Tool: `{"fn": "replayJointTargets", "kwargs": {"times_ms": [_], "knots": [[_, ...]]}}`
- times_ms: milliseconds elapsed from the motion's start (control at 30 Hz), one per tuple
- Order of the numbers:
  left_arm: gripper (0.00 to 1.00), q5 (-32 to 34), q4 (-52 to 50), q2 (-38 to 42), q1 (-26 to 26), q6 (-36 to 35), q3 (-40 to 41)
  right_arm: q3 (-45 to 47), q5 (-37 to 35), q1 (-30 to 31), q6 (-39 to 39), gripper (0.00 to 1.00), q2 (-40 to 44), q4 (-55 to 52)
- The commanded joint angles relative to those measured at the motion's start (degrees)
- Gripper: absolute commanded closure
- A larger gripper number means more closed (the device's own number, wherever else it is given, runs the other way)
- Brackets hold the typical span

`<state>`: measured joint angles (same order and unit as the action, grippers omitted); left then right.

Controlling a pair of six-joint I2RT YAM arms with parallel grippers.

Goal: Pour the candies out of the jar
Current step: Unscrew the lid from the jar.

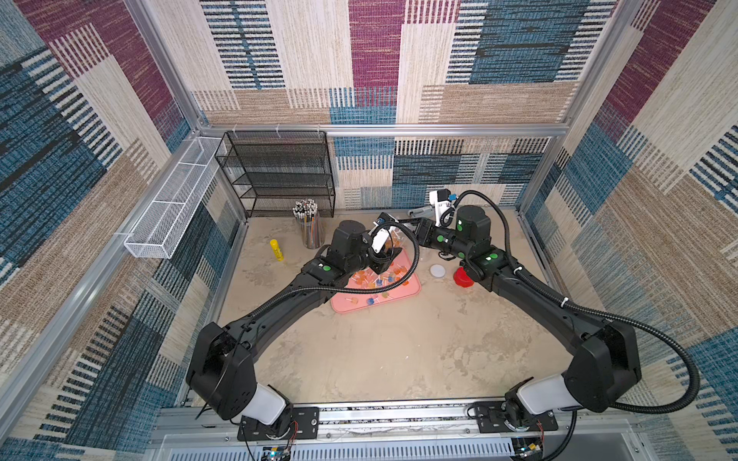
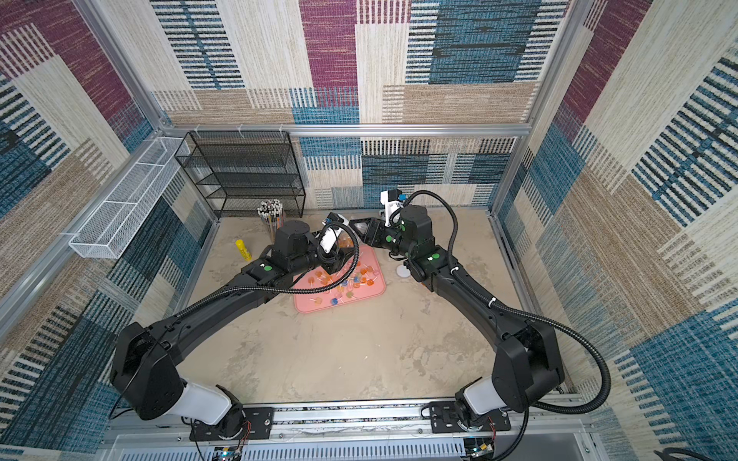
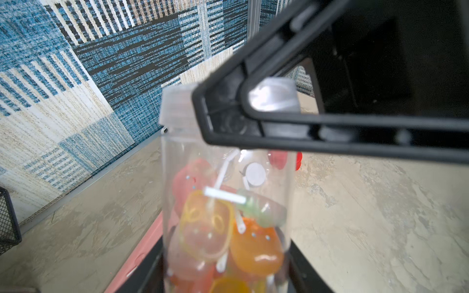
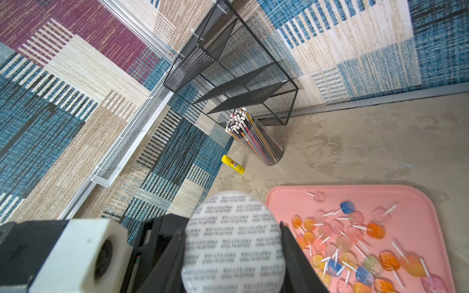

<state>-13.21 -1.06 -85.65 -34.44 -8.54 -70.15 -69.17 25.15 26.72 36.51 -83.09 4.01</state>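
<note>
In both top views the left gripper (image 1: 385,257) is clamped round a clear plastic jar (image 2: 344,240) tilted above a pink rounded-square plastic tray (image 1: 347,305). The right gripper (image 2: 356,228) is closed tight on the jar's raised far end. Small translucent orange, blue and yellow lollipop candies (image 1: 375,281) lie scattered on the tray, with a red screw cap (image 1: 463,277) and a white round disc (image 1: 437,270) on the table nearby. The left wrist view shows more candies (image 3: 253,246) bunched inside the jar near the left gripper. Raising the right-held end higher and shaking gently, with the low end kept over the tray, looks wise. In the right wrist view the jar's white end (image 4: 233,241) carries rows of small print, apparently reversed and unreadable. The label on the yellow glue stick (image 4: 233,165) is too small to read.
</note>
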Motion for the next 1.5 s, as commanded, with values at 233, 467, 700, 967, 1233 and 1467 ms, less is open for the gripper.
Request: {"fn": "replayJointTargets", "kwargs": {"times_ms": [233, 467, 700, 967, 1233, 1467], "knots": [[1.00, -41.6, 9.2, 3.1, 5.6, 6.3, 0.4, 1.3, 28.9, -3.6, -12.8, 0.71, 4.0, 11.3], [1.00, -47.4, 9.7, 1.5, 5.6, 8.6, -0.8, 0.7, 30.9, -3.7, -16.7, 0.72, 5.2, 7.2], [1.00, -41.9, 6.0, 2.4, 5.6, 6.0, -1.1, -1.6, 26.6, -4.0, -18.3, 0.58, 5.2, 2.4], [1.00, -31.4, 6.3, 3.8, 5.5, 5.8, 0.5, -4.7, 16.1, -4.7, -16.6, 0.11, 5.9, -2.7], [1.00, -16.4, 3.4, 2.8, 3.1, 3.7, -0.4, -6.7, 3.3, -3.0, -8.6, 0.12, 3.5, -3.4], [1.00, -11.7, 1.5, 2.4, 1.8, 1.6, -0.9, -9.6, -0.9, 0.2, -7.6, 0.17, -0.6, -5.6]]}}
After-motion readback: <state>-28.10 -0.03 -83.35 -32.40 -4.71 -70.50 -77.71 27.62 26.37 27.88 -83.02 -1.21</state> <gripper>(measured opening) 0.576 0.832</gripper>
